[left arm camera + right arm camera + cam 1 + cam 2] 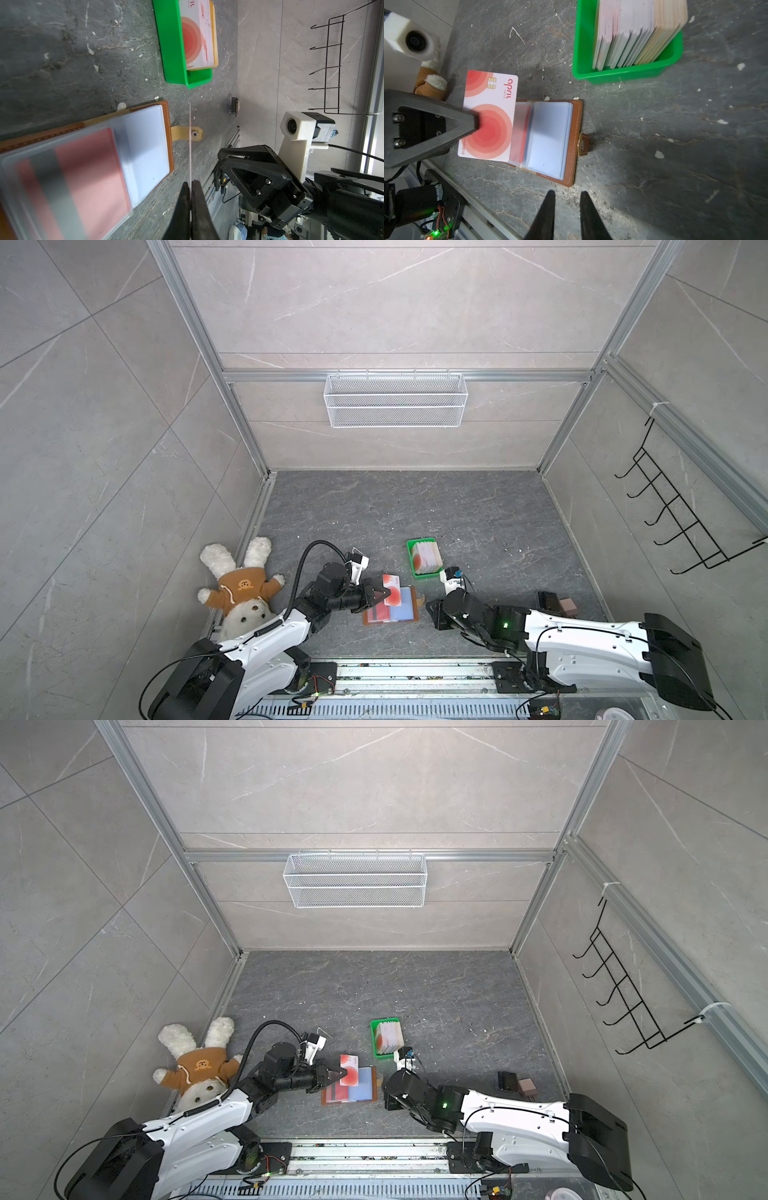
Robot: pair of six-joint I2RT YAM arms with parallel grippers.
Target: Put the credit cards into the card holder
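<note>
Right wrist view: one card (492, 116), likely stiff, light and slick, hangs over the open wallet (576, 145), pinched across a long edge by the closed left gripper (475, 122), far edge free. Nearby, the right gripper (568, 195) sits slightly parted, empty.

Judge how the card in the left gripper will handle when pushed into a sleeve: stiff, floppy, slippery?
Probably stiff: edge-on, the card runs dead straight beyond the left gripper, gripped at one edge only. Likely light, being so thin. Its smooth face might slip if it jams at the card holder.
</note>
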